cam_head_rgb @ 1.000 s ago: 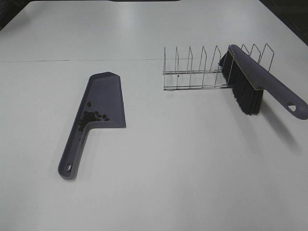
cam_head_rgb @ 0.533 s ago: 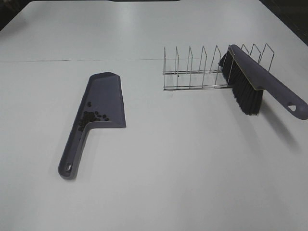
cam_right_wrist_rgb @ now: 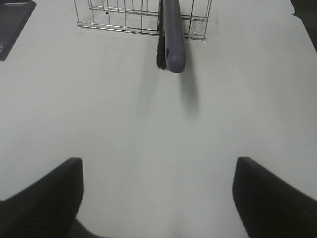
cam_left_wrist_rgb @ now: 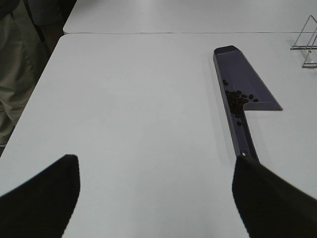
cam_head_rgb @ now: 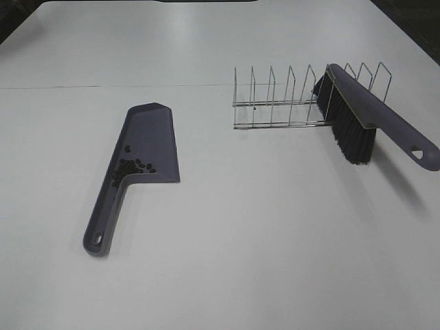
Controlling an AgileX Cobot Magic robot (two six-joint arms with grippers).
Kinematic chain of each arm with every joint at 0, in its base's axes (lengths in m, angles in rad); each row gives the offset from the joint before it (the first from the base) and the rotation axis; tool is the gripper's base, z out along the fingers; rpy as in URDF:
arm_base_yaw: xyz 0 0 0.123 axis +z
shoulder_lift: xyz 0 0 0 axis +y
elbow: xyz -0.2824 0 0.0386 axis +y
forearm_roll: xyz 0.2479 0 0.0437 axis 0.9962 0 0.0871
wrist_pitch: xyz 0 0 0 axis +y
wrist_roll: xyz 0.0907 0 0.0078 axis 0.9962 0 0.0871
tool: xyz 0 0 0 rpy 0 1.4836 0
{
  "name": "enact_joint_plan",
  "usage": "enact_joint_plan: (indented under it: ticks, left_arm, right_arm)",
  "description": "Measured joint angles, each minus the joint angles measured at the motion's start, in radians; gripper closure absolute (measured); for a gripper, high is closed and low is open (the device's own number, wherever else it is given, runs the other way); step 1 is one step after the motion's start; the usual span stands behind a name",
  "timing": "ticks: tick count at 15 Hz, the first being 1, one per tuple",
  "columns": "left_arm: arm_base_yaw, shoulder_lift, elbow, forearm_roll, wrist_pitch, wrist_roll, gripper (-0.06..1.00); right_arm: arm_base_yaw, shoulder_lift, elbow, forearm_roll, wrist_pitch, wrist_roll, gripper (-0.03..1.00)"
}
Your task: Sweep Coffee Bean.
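Observation:
The purple dustpan [cam_head_rgb: 146, 141] lies flat on the white table [cam_head_rgb: 261, 227], left of centre. The coffee beans [cam_head_rgb: 129, 168] sit in a small dark cluster inside the pan near its handle; they also show in the left wrist view [cam_left_wrist_rgb: 237, 99] on the dustpan [cam_left_wrist_rgb: 245, 84]. The purple brush [cam_head_rgb: 364, 117] with black bristles rests in the wire rack [cam_head_rgb: 282, 100] at the right, handle pointing out; it shows in the right wrist view [cam_right_wrist_rgb: 171, 34]. My left gripper [cam_left_wrist_rgb: 156, 193] is open and empty, back from the dustpan's handle. My right gripper [cam_right_wrist_rgb: 158, 198] is open and empty, back from the brush handle.
The wire rack [cam_right_wrist_rgb: 133, 15] stands at the back right. A person's clothing [cam_left_wrist_rgb: 20, 64] shows past the table's edge in the left wrist view. A seam [cam_head_rgb: 110, 86] crosses the table behind the dustpan.

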State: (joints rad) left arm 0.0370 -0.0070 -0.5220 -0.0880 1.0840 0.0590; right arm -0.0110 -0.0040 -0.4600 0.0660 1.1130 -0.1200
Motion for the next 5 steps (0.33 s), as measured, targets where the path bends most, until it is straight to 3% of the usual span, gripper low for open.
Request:
enact_joint_plan:
  ticks: [5]
  left_arm:
    - [0.000,0.000,0.000,0.000,0.000,0.000,0.18]
  right_arm:
    - [0.000,0.000,0.000,0.000,0.000,0.000,0.24]
